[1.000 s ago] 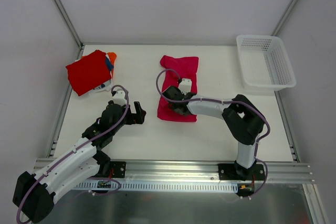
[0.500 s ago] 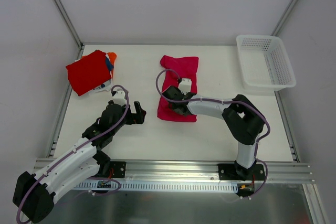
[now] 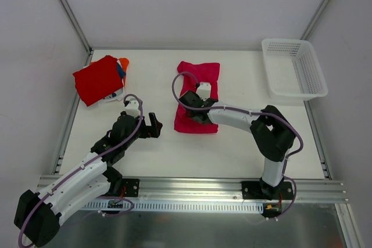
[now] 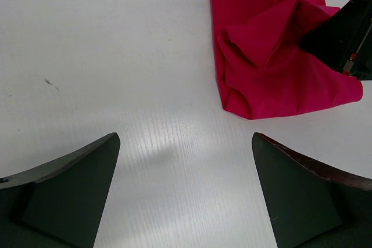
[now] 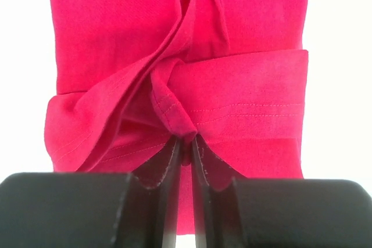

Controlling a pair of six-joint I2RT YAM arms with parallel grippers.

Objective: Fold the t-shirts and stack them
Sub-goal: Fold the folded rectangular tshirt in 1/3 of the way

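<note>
A magenta-pink t-shirt [image 3: 200, 76] lies as a long folded strip in the middle of the table. My right gripper [image 3: 190, 110] is shut on a fold of its near hem, which it pinches and lifts in the right wrist view [image 5: 185, 141]. The shirt's near end also shows in the left wrist view [image 4: 273, 56]. My left gripper [image 3: 156, 126] is open and empty over bare table left of the shirt, fingers [image 4: 70, 184] wide apart. A stack topped by a folded red t-shirt [image 3: 97, 79], with orange [image 3: 123, 62], blue and white edges showing, sits at the far left.
A white plastic mesh basket [image 3: 293, 68] stands at the far right corner. Metal frame rails run along the table's left and right edges and across the near edge by the arm bases.
My right gripper has risen slightly with the pinched pink fold. The left arm has not moved.
</note>
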